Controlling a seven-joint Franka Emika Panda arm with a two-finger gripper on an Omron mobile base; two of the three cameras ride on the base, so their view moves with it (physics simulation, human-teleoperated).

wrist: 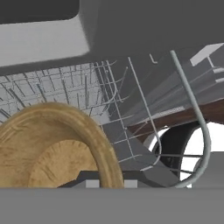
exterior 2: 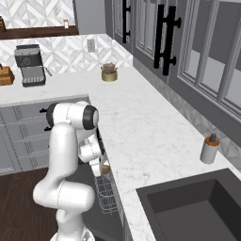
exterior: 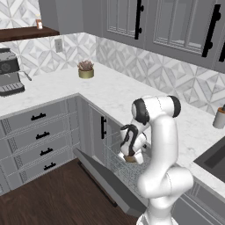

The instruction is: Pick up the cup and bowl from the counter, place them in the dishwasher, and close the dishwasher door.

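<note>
Over the dishwasher [exterior: 127, 169] rack, the gripper [exterior: 130, 156] holds the bowl [wrist: 52, 148], pinched at its rim. Placing looks underway; next, it should lower the bowl between the wires and release.

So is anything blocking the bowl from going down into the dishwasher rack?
Nothing visible does. The gripper holds the bowl right over the open dishwasher's wire rack, and the dishwasher door is dropped down out of the way.
</note>
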